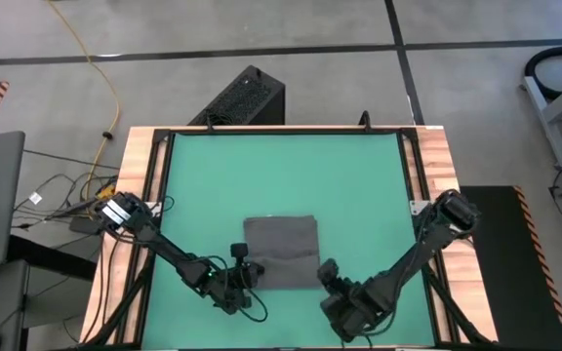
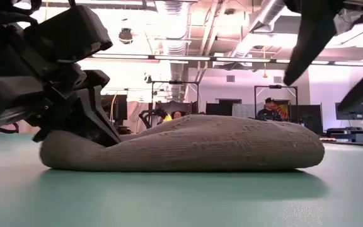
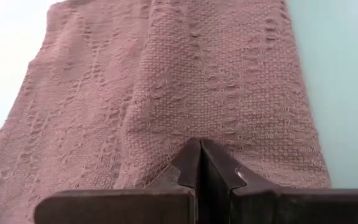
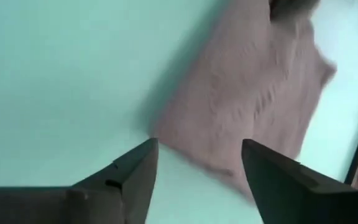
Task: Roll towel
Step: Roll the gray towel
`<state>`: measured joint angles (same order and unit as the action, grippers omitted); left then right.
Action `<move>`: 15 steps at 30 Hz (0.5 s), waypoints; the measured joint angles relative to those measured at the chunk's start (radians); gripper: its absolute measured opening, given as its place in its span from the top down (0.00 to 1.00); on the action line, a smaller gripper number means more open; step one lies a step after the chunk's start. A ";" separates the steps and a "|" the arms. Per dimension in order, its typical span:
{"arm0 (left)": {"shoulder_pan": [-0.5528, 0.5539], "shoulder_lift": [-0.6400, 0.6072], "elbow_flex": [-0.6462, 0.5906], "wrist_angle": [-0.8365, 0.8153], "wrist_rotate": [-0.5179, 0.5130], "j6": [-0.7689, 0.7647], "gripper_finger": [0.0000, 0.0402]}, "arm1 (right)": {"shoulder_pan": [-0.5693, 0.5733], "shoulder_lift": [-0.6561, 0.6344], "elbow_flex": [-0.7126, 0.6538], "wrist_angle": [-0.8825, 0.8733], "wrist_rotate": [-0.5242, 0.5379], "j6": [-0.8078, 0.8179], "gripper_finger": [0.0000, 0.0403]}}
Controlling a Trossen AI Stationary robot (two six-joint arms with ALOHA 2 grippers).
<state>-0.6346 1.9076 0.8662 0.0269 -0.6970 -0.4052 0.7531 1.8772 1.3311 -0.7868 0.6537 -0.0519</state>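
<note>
the towel lies on the table between the left tool and right tool.

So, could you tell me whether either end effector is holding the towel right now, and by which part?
The left end effector is shut at the towel's near edge, seemingly pinching it. The right end effector is open, holding nothing.

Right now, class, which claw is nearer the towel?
Left. The left claw is shut, at the towel's near left edge and seemingly pinching it. The right claw stands open just off the near right corner, touching nothing.
</note>
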 joint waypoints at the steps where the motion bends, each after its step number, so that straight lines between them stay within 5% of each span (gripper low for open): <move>1: 0.001 -0.004 0.000 -0.012 0.011 0.004 1.00 | 0.005 0.000 -0.012 0.043 0.000 -0.041 0.35; 15: 0.012 -0.011 -0.001 -0.028 0.053 0.014 1.00 | -0.026 0.002 -0.254 0.561 -0.021 -0.234 0.33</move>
<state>-0.6225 1.8961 0.8654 -0.0015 -0.6444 -0.3914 0.7269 1.8797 1.0773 -0.2262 0.6329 -0.2855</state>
